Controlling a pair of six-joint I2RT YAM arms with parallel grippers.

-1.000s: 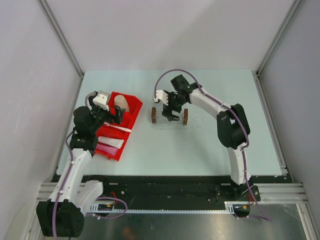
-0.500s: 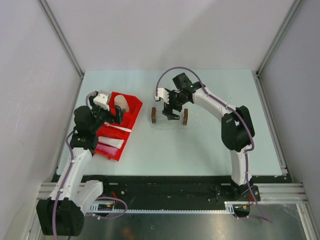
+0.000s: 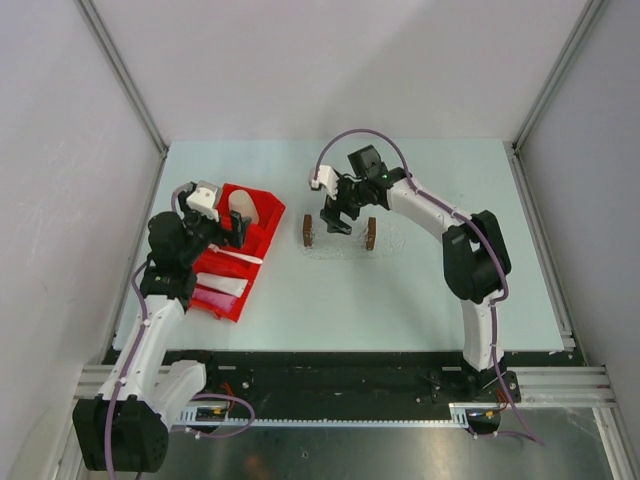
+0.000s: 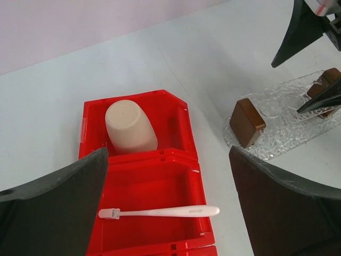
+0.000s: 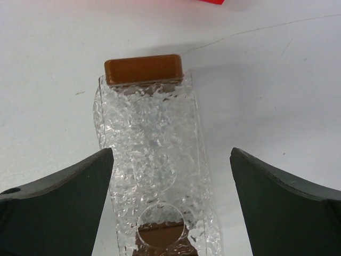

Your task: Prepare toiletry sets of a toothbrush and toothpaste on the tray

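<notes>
So, over the last sec the right pincer (image 3: 337,220) has pulled up and back off the tray (image 5: 152,154), toward the far side of the bench (image 3: 430,290), w/ its elbow swinging outward. Its jaws are spread wide w/ nothing between them. The right wrist view shows the tray bare: just clear textured plastic and a brown block (image 5: 143,70) at each end. You can read that as a retreat, not a delivery. Judging by how things lie, 0 items are placed so far.

The left pincer (image 3: 236,230) hasn't budged. It hangs over the red bin (image 4: 154,181), released, jaws wide, gripping nothing. The toothbrush (image 4: 160,212) lies flat across the bin's middle compartment, right below and between the 2 fingers, w/ its head to the left in the wrist view. The tan cup (image 4: 130,128) sits in the compartment beyond it. In the top view a white tube (image 3: 225,285) and a pink one (image 3: 205,298) look to be in the nearest compartment, but they're too small to be sure.

For you, this means the tray's now unobstructed, so the left arm is prob. next, dropping onto the toothbrush. It's thin and its handle end lies over the bin's rim, so expect a fiddly pinch.
</notes>
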